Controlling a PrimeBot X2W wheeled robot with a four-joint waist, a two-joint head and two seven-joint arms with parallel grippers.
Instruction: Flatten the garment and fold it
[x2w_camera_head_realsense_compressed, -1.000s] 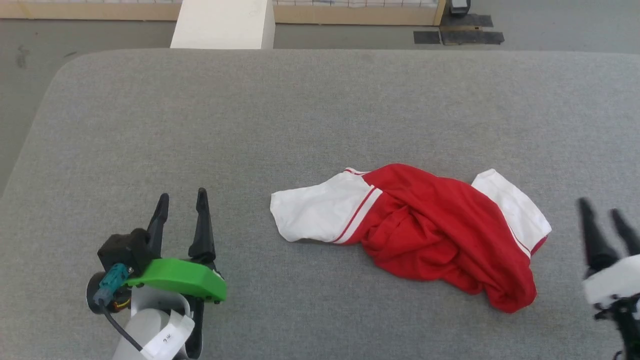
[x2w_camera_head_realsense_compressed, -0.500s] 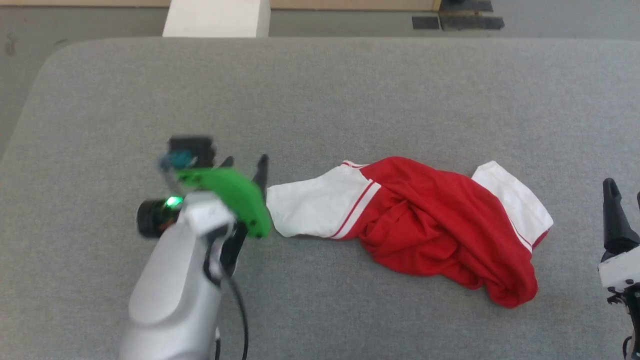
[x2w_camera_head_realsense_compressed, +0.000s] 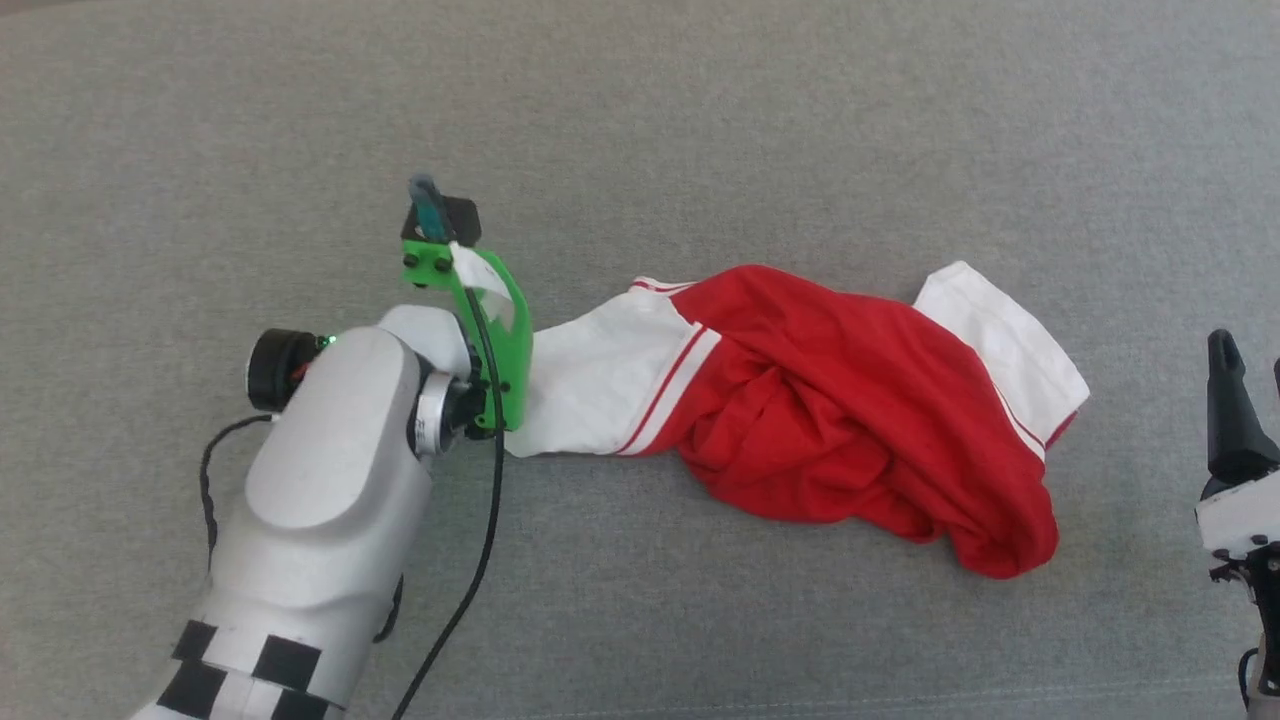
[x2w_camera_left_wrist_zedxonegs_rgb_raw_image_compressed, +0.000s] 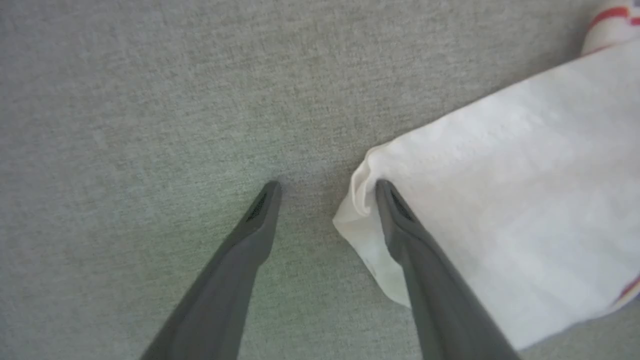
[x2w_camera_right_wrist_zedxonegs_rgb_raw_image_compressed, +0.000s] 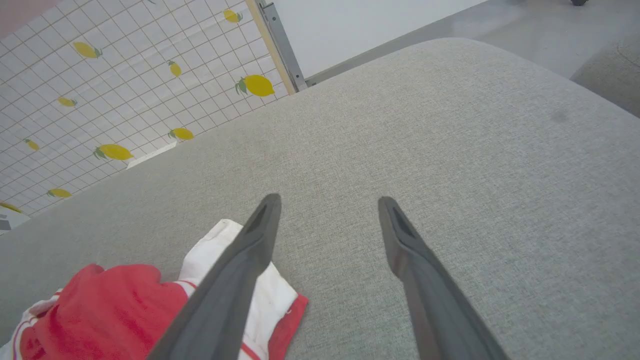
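Note:
The garment (x2w_camera_head_realsense_compressed: 840, 400) lies crumpled on the grey padded table, red in the middle with white inside-out cloth at both ends. My left arm, with its green wrist mount (x2w_camera_head_realsense_compressed: 490, 320), points down at the left white end. In the left wrist view my left gripper (x2w_camera_left_wrist_zedxonegs_rgb_raw_image_compressed: 327, 184) is open. One fingertip (x2w_camera_left_wrist_zedxonegs_rgb_raw_image_compressed: 382, 190) rests at the corner of the white cloth (x2w_camera_left_wrist_zedxonegs_rgb_raw_image_compressed: 500, 200) and the other is over bare table. My right gripper (x2w_camera_head_realsense_compressed: 1250, 370) stands open at the right edge, apart from the garment (x2w_camera_right_wrist_zedxonegs_rgb_raw_image_compressed: 100, 305), and its fingers hold nothing (x2w_camera_right_wrist_zedxonegs_rgb_raw_image_compressed: 328, 199).
The grey table top (x2w_camera_head_realsense_compressed: 700, 120) spreads wide on all sides of the garment. A black cable (x2w_camera_head_realsense_compressed: 480, 560) hangs along my left forearm. In the right wrist view the table's rounded far edge meets a lemon-patterned tiled panel (x2w_camera_right_wrist_zedxonegs_rgb_raw_image_compressed: 100, 75) and pale floor (x2w_camera_right_wrist_zedxonegs_rgb_raw_image_compressed: 525, 30).
My left arm has swung forward and right to the garment's left white end and turned its fingers down. The head camera has tilted down. The garment lies as before.

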